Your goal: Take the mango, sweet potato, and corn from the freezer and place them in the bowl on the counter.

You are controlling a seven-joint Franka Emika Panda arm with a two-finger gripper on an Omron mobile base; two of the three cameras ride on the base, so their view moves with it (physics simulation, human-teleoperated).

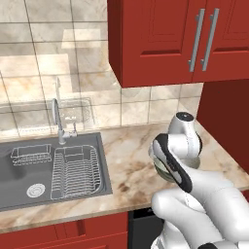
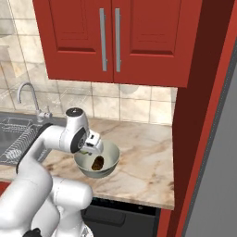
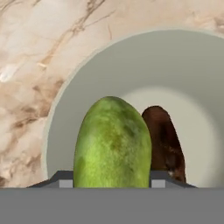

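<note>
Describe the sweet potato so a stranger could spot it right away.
On the marbled counter under the red cabinets stands a pale bowl. The sweet potato lies inside it, a stubby dark brown lump, next to the larger green mango.

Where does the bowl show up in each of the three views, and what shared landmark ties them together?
Left base view: the bowl sits right of centre on the counter, mostly hidden behind the arm.
Right base view: left of centre, just below the hand, with the sweet potato inside.
Hand view: its pale inside stretches across the right and centre, behind the mango.
Shared landmark: the marbled counter.
</note>
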